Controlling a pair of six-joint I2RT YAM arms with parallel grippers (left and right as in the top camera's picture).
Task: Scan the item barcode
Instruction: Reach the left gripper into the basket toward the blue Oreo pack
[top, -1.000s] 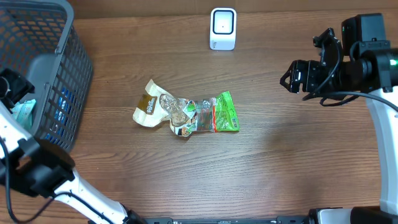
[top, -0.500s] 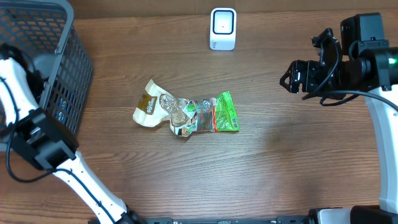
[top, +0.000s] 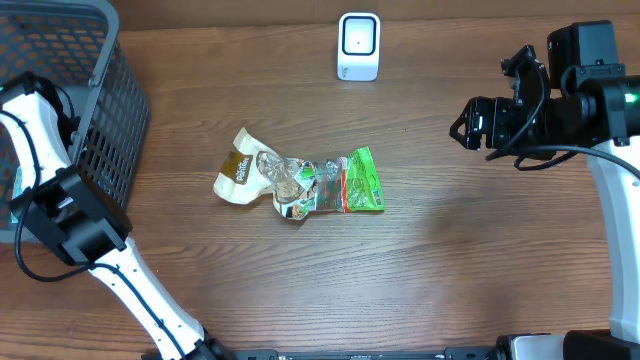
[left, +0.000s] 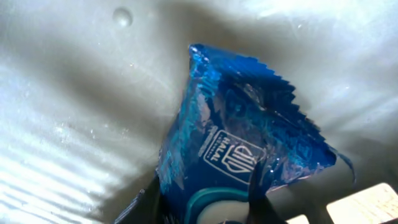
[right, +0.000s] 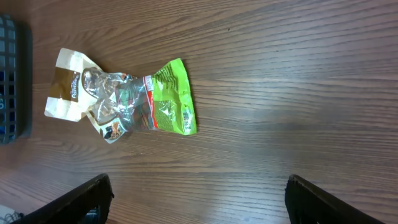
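Observation:
In the left wrist view my left gripper (left: 202, 210) is down inside the basket, its jaws closed against both sides of a crinkled blue snack packet (left: 236, 143) lying on the basket's pale floor. From overhead the left arm (top: 40, 120) shows, reaching over the basket (top: 105, 110). The white barcode scanner (top: 358, 45) stands at the back middle of the table. My right gripper (top: 463, 128) hovers open at the right, nothing between its fingers (right: 87, 198).
A crumpled beige packet (top: 240, 168), a clear wrapper (top: 295, 185) and a green packet (top: 362, 182) lie together mid-table, also seen from the right wrist as the green packet (right: 174, 96). The dark mesh basket fills the left edge.
The left arm has moved further down into the basket, and its jaws have closed onto the blue packet. The right arm has not moved.

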